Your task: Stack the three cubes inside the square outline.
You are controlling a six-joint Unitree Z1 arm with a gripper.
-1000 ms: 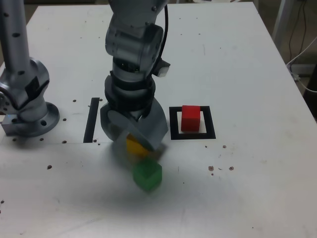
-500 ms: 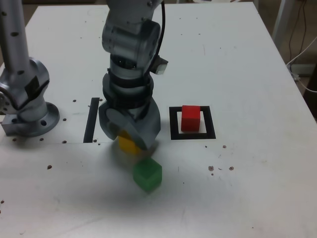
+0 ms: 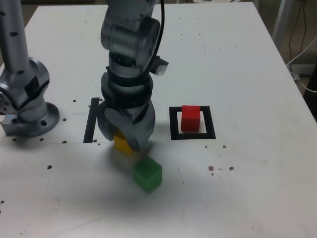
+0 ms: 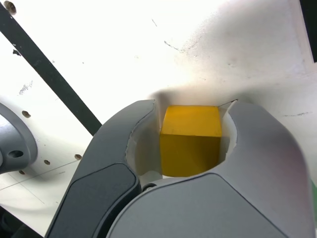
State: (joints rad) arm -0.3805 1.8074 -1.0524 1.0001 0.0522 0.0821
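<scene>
Closing my gripper [image 4: 193, 111] on the yellow cube [image 4: 190, 141], I am holding its jaws drawn in to the cube's width, one finger on either side of it. In the exterior view, my wrist is leaning over a pale, glossy table [image 3: 237, 183], which is showing small brown-rimmed holes, scuffs and a thin seam. A straight black strip [image 3: 91, 120] is lying at about 9 o'clock from my gripper, and a round grey base [image 3: 32, 121] is standing farther out that way. Past the table's edge, at about 2 o'clock, thin cables [image 3: 296, 74] are hanging in a dim part of the room, near a pale post [image 3: 282, 20].

Compared with a second ago, my gripper is sitting farther toward 9 o'clock, its jaws are standing closer together, and the yellow cube is resting farther toward 9 o'clock too. The green cube [image 3: 147, 174] is staying put, now at about 5 o'clock from the yellow one. The red cube [image 3: 190, 119] is still sitting inside the square outline [image 3: 210, 123], at about 2 to 3 o'clock from my gripper.
</scene>
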